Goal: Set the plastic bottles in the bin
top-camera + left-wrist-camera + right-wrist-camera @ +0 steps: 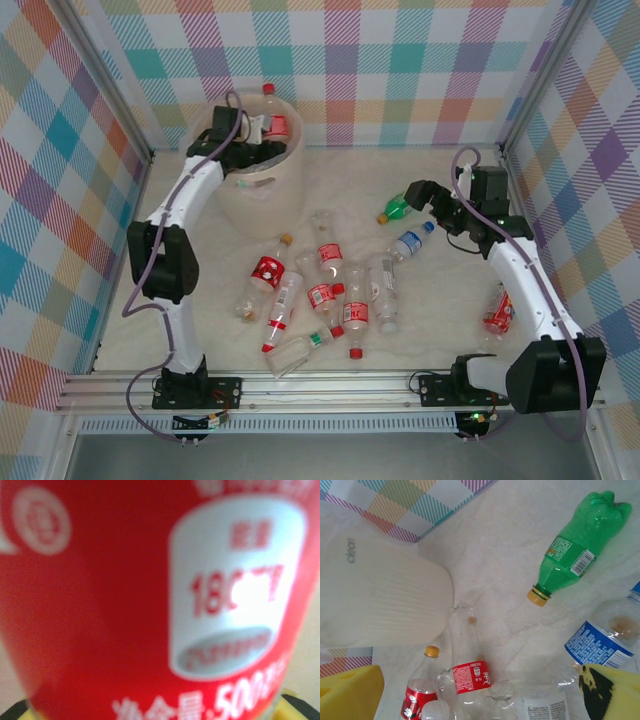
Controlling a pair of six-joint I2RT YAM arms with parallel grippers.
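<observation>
Top external, left gripper [263, 137] clamping red-labelled bottle [277, 126] over bin [262, 200]

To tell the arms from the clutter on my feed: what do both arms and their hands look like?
Left arm and right arm: white links, bulky black joints, a purplish-grey cable looping along each. The left hand and right hand are black; the right's fingers are yellow, one with a black patch.
</observation>
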